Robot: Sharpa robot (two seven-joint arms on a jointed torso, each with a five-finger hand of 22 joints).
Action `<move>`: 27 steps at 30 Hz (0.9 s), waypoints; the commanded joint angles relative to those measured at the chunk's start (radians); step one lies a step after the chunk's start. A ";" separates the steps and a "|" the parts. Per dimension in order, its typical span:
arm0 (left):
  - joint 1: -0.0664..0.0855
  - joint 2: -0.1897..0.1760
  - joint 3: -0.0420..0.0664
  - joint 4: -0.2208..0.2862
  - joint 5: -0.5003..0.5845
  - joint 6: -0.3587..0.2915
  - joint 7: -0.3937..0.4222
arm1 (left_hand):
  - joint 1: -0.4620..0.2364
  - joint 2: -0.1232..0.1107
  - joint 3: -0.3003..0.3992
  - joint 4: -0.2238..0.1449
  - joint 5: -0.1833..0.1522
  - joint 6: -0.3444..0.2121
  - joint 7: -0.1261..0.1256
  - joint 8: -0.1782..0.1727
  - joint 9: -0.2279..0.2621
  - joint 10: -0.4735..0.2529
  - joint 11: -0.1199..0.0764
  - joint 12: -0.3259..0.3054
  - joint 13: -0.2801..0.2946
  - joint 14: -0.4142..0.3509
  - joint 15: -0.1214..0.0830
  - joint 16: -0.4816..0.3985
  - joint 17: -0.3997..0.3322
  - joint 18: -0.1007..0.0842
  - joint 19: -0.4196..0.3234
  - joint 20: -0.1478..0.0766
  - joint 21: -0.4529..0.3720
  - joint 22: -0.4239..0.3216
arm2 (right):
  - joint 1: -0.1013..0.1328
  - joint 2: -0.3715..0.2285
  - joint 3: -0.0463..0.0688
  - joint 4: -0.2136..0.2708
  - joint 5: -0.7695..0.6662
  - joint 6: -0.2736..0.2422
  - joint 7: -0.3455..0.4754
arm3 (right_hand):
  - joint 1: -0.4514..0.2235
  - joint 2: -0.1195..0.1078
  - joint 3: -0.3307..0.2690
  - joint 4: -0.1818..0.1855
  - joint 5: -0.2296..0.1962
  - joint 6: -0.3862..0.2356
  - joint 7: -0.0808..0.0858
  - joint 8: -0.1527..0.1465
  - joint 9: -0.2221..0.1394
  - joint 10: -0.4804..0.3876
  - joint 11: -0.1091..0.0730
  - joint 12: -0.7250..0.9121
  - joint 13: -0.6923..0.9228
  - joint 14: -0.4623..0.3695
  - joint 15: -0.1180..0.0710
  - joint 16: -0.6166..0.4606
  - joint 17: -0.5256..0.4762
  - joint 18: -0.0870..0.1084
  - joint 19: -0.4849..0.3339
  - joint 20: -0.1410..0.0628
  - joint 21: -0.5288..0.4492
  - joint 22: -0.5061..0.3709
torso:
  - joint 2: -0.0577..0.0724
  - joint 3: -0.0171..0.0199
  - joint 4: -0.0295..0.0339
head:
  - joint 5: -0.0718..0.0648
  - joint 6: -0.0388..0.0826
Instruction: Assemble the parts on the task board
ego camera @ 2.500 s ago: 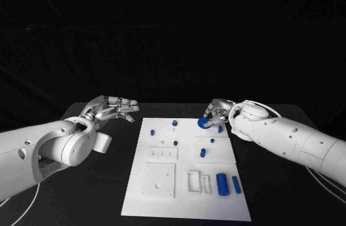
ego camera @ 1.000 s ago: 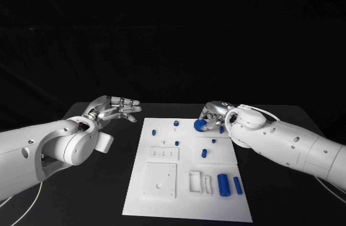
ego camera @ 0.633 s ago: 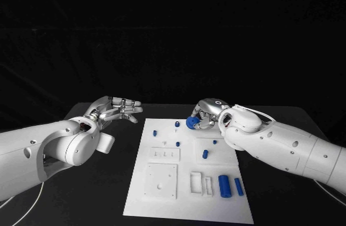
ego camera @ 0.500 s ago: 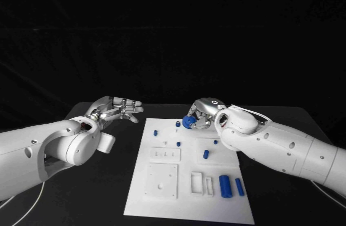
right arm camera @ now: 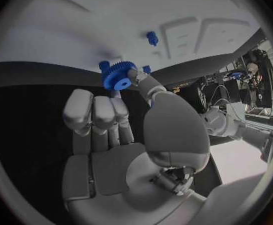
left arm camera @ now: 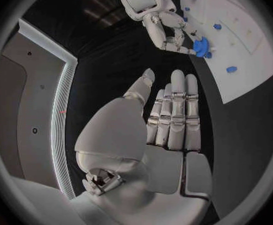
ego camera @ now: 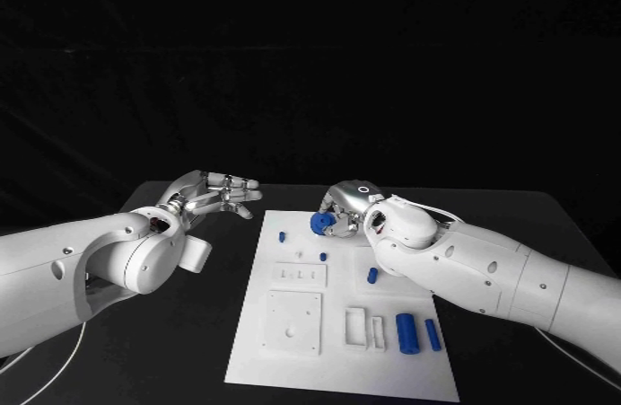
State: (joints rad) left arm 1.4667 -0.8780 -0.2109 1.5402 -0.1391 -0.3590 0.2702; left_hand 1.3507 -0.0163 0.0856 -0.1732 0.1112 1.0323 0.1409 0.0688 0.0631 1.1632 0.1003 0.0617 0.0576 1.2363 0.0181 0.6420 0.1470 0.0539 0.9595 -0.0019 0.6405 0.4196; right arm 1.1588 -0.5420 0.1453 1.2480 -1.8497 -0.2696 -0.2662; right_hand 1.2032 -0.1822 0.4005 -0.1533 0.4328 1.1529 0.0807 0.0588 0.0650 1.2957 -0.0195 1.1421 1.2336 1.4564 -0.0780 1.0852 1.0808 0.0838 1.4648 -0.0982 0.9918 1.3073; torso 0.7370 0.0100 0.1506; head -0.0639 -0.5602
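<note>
The white task board (ego camera: 295,279) lies in the middle of the black table. My right hand (ego camera: 347,209) hovers over its far end and pinches a blue gear (ego camera: 319,220) between thumb and a finger. In the right wrist view the gear (right arm camera: 118,76) hangs just above the board (right arm camera: 99,20), close to a small blue peg (right arm camera: 104,65). My left hand (ego camera: 214,195) is held above the table left of the board's far corner, fingers spread, holding nothing. The left wrist view shows its flat palm (left arm camera: 168,135) and, beyond it, the right hand (left arm camera: 168,30) with the gear (left arm camera: 201,46).
Small blue pegs (ego camera: 283,237) (ego camera: 321,257) (ego camera: 371,276) stand on the board. Two blue cylinders (ego camera: 407,333) (ego camera: 431,335) lie near its front right, beside white slotted blocks (ego camera: 363,328). A square white plate (ego camera: 293,321) sits at the front left.
My right hand has carried the blue gear leftward along the board's far end, from the right edge toward the middle. The left hand has hardly moved.
</note>
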 commanded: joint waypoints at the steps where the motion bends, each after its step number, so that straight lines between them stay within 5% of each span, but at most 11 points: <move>1: 0.002 0.004 0.001 0.003 -0.003 0.009 0.004 | 0.010 -0.001 -0.004 0.002 0.000 -0.007 0.000 -0.002 0.000 -0.008 0.000 -0.002 0.001 -0.005 0.000 0.003 -0.001 0.007 -0.004 0.002 0.003 -0.001 | 0.000 0.014 -0.007 -0.019 -0.036 -0.004 -0.006 | 0.004 -0.004 0.006 0.000 -0.004 0.004 -0.001 0.003 0.001 0.002 0.000 -0.003 -0.002 -0.002 -0.008 -0.001 -0.002 -0.004 0.032 -0.006 0.002 0.122 | 0.000 -0.0009 0.0026 | 0.001 -0.002; 22: 0.002 0.011 0.001 0.002 -0.004 0.011 0.003 | 0.010 -0.001 -0.004 0.002 0.000 -0.007 0.000 -0.002 0.000 -0.008 0.000 -0.002 0.001 -0.005 0.000 0.003 -0.001 0.007 -0.004 0.002 0.003 -0.001 | 0.000 0.075 -0.039 -0.090 -0.038 0.014 0.011 | 0.004 -0.004 -0.005 0.006 -0.014 -0.002 0.000 0.003 0.001 -0.001 0.001 -0.008 -0.005 -0.002 -0.007 -0.005 -0.006 -0.003 0.032 -0.005 0.000 0.121 | -0.001 0.0001 -0.0016 | 0.013 -0.004; 27: 0.002 0.011 0.001 0.001 -0.005 0.011 0.003 | 0.010 -0.001 -0.004 0.002 0.000 -0.007 0.000 -0.002 0.000 -0.008 0.000 -0.002 0.001 -0.005 0.000 0.003 -0.001 0.007 -0.004 0.002 0.003 -0.001 | 0.000 0.081 -0.045 -0.101 -0.032 0.020 0.013 | -0.005 0.000 -0.034 0.025 -0.070 -0.014 0.001 0.003 0.000 -0.004 0.003 -0.014 -0.011 -0.002 -0.005 -0.008 -0.008 -0.003 0.032 -0.003 -0.005 0.120 | 0.000 -0.0002 -0.0020 | 0.012 -0.004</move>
State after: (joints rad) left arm 1.4667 -0.8692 -0.2108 1.5397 -0.1404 -0.3588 0.2685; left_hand 1.3507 -0.0163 0.0856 -0.1733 0.1112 1.0323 0.1409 0.0688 0.0631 1.1632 0.1003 0.0617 0.0576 1.2363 0.0181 0.6420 0.1470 0.0539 0.9594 -0.0019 0.6405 0.4197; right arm 1.1616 -0.4605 0.1008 1.1516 -1.8738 -0.2701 -0.2585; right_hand 1.1992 -0.1862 0.3712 -0.1279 0.3662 1.1440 0.0820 0.0647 0.0653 1.2956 -0.0193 1.1336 1.2231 1.4563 -0.0780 1.0813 1.0740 0.0838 1.4649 -0.0981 0.9917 1.3079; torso 0.7366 0.0101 0.1490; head -0.0511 -0.5643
